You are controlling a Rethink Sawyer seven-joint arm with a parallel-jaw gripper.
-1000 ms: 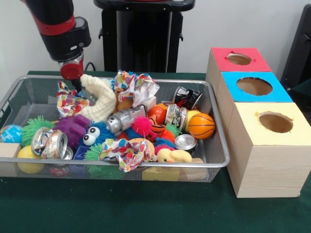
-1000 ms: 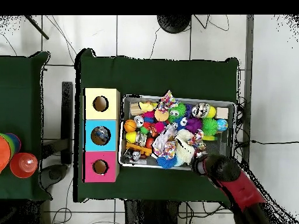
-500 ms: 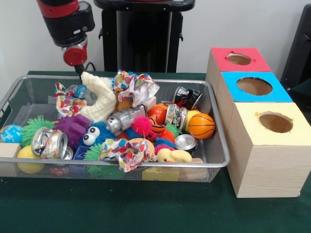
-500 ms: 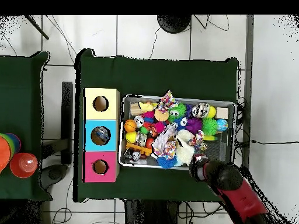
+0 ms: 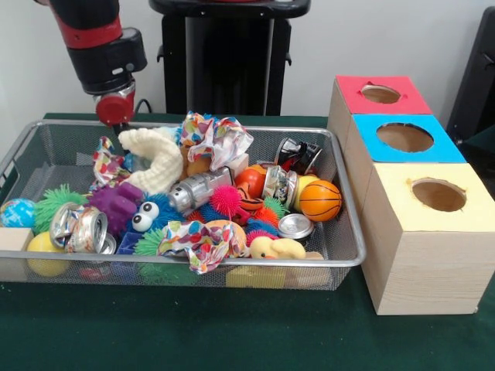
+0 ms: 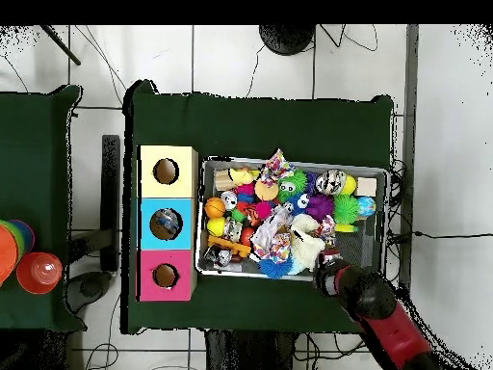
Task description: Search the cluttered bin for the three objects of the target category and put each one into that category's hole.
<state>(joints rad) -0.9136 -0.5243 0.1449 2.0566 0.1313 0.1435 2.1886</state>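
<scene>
The wire-mesh bin (image 5: 344, 232) is full of toys, cans and paper wads; it also shows in the overhead view (image 6: 385, 173). My gripper (image 5: 117, 128) hangs from the red and black arm over the bin's far left corner, just above a patterned paper wad (image 5: 108, 164) and a cream plush (image 5: 160, 158). In the overhead view the gripper (image 6: 327, 269) is at the bin's lower right edge. A sliver of see-through plastic with blue (image 5: 132, 161) shows between the wad and the plush. No other bottle shows clearly in the bin.
Three wooden boxes with round holes stand beside the bin: red (image 5: 379, 94), blue (image 5: 404, 137) and yellow (image 5: 438, 193). In the overhead view something lies in the blue box's hole (image 6: 166, 224). Crushed cans (image 5: 81, 228), a basketball (image 5: 320, 199) and spiky balls crowd the bin.
The arm rose, then came down again a little to the left. The cream plush slid lower and to the left. The see-through bottle beside it is now mostly hidden.
</scene>
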